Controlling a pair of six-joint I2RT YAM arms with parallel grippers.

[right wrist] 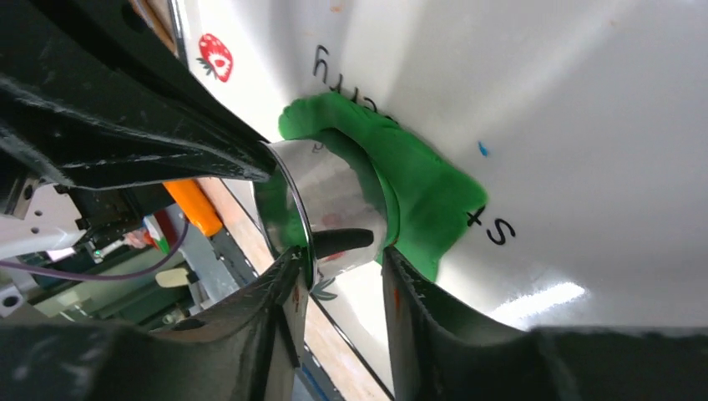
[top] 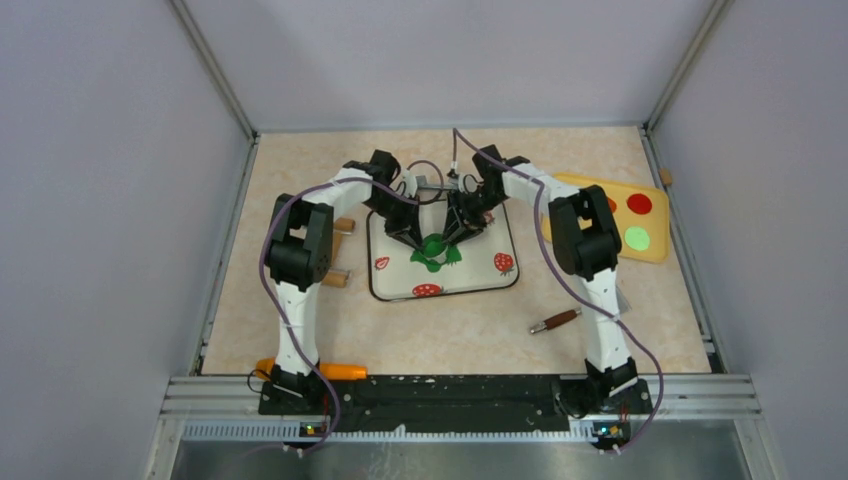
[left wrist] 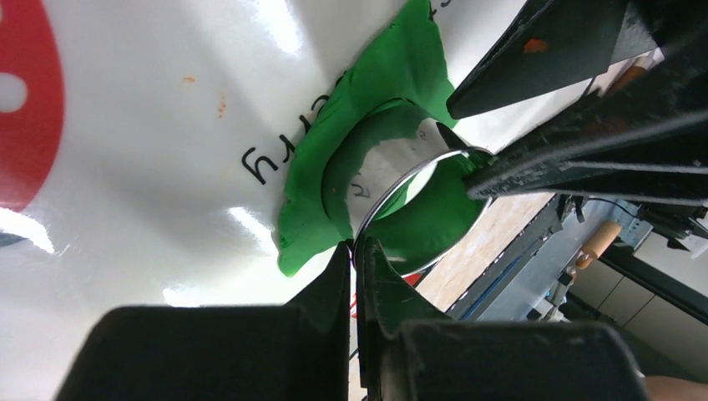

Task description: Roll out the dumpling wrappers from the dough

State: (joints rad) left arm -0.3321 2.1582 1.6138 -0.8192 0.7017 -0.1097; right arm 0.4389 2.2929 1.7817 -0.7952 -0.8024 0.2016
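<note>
Frame centre: my L pincer [left wrist: 356,251] pinches the cutter [right wrist: 334,188] rim, R pincer [right wrist: 342,267] opens around its wall, set in green dough [right wrist: 426,184].

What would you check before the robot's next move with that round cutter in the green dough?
1. Left gripper pinching the round cutter at its rim: ok.
2. Right gripper holding the cutter's wall between its fingers: no, they are opening.
3. Cutter set into the dough: ok.
4. Dough lying on the strawberry mat: ok.
5. Cut clean all the way round: cannot tell, the lower edge is hidden.
</note>
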